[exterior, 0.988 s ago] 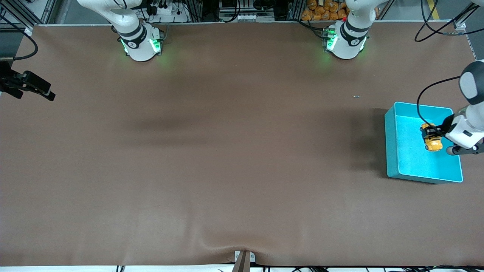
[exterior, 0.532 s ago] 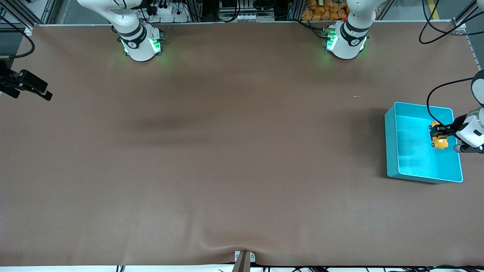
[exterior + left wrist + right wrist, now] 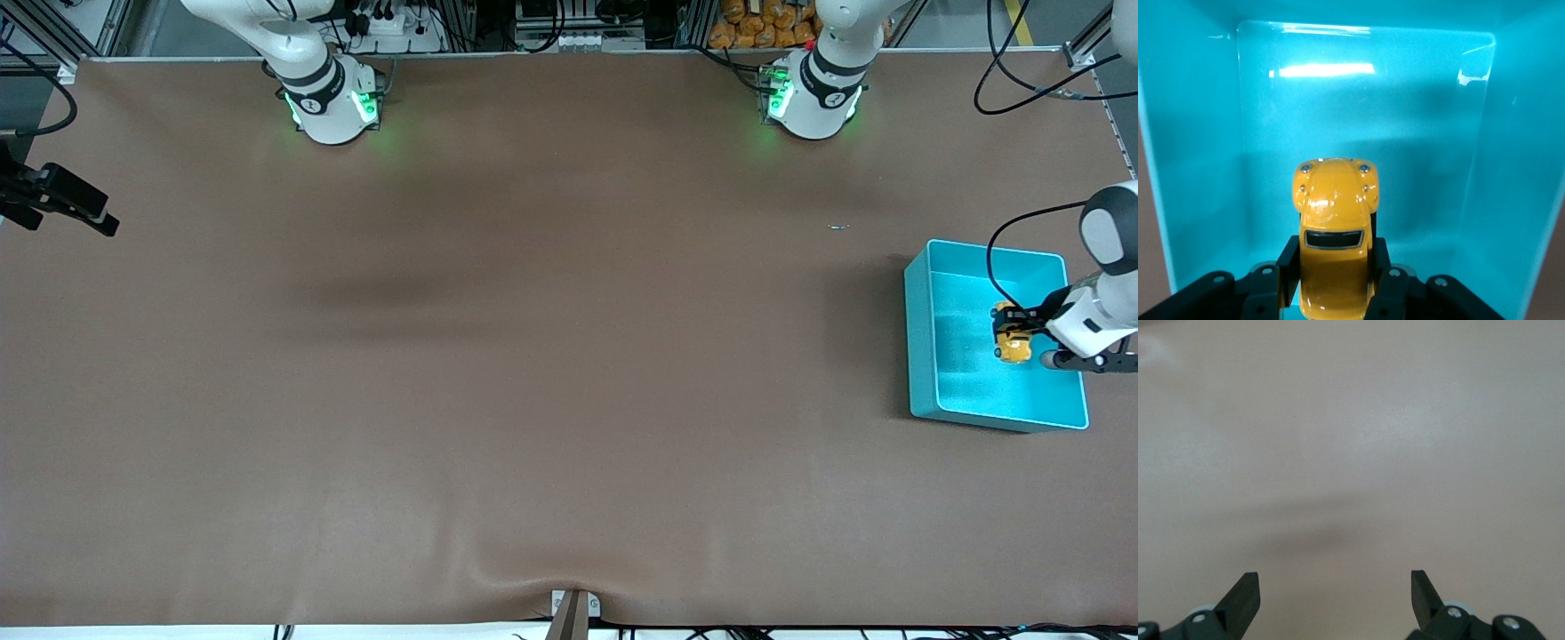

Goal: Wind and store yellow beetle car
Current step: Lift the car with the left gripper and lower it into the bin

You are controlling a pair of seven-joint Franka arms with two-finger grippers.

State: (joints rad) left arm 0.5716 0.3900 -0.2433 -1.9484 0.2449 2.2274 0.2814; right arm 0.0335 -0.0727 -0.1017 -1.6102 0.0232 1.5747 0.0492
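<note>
We see left gripper (image 3: pixel 1013 332) jaws pinching yellow beetle car (image 3: pixel 1334 233) over turquoise bin (image 3: pixel 925 338), nose pointing away from wrist. Right gripper (image 3: pixel 1335 597) waits, jaws spread, over table (image 3: pixel 533 356).

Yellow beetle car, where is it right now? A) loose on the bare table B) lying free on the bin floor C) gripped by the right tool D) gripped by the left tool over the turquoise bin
D: the left tool is shut on the yellow beetle car, holding it over the turquoise bin.
</note>
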